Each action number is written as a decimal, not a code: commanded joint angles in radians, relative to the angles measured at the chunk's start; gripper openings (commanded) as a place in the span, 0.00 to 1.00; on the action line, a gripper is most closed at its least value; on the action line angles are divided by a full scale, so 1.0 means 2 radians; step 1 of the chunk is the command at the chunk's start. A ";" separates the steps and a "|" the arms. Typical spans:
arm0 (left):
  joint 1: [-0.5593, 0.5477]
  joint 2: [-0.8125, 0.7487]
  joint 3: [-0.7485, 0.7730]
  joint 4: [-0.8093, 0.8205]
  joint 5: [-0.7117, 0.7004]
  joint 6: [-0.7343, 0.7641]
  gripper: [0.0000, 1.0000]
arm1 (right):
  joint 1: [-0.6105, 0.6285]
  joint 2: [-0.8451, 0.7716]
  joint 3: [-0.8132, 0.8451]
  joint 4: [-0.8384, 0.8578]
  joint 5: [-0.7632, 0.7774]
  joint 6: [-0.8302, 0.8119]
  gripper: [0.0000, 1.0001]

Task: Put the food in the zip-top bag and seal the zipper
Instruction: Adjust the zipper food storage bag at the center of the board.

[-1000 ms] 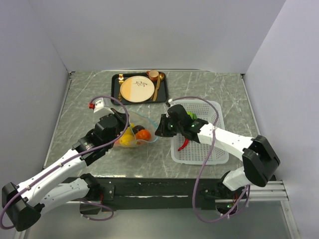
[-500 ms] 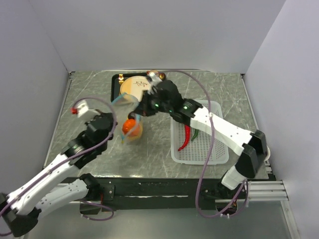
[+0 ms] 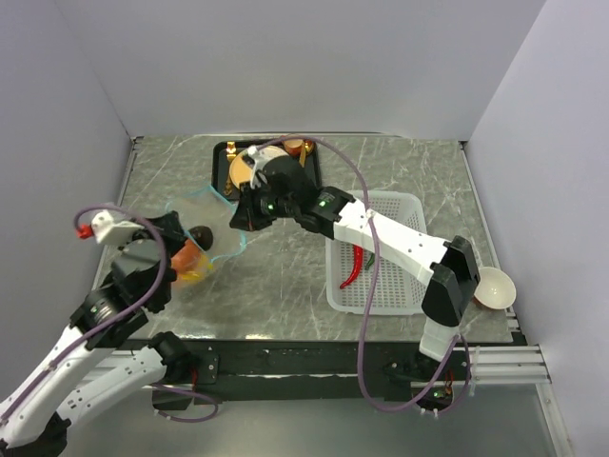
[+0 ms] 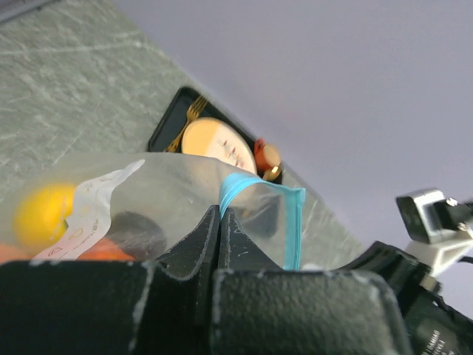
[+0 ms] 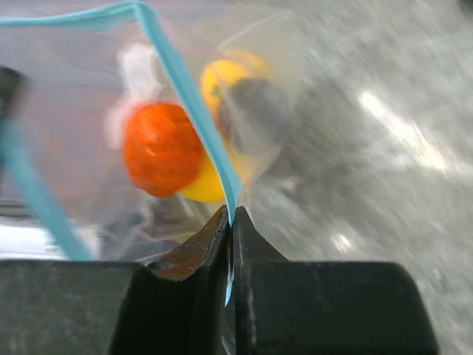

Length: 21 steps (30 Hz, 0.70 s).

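The clear zip-top bag (image 3: 205,249) hangs above the table's left side, held between both grippers. Its light blue zipper (image 3: 211,198) runs along the top edge. Inside are an orange peach (image 5: 161,148), a yellow lemon (image 4: 43,216) and a dark round piece (image 5: 253,112). My left gripper (image 4: 219,214) is shut on the zipper strip (image 4: 235,186). My right gripper (image 5: 230,217) is shut on the zipper strip (image 5: 194,111) at the bag's right end. A red chili (image 3: 355,268) and a green chili (image 3: 370,258) lie in the white basket.
A white mesh basket (image 3: 404,286) stands at the right. A black tray (image 3: 221,164) with a cream-and-tan plate (image 4: 216,145), gold cutlery and a small cup sits at the back. A white bowl (image 3: 495,288) is at the table's right edge.
Both grippers have carried the bag to the left and lifted it. The right arm has stretched across the table, away from the basket. The left arm has drawn back toward the left edge.
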 commanded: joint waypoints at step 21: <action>0.001 0.154 -0.070 0.114 0.160 -0.018 0.01 | -0.048 -0.137 -0.310 0.128 0.088 0.109 0.44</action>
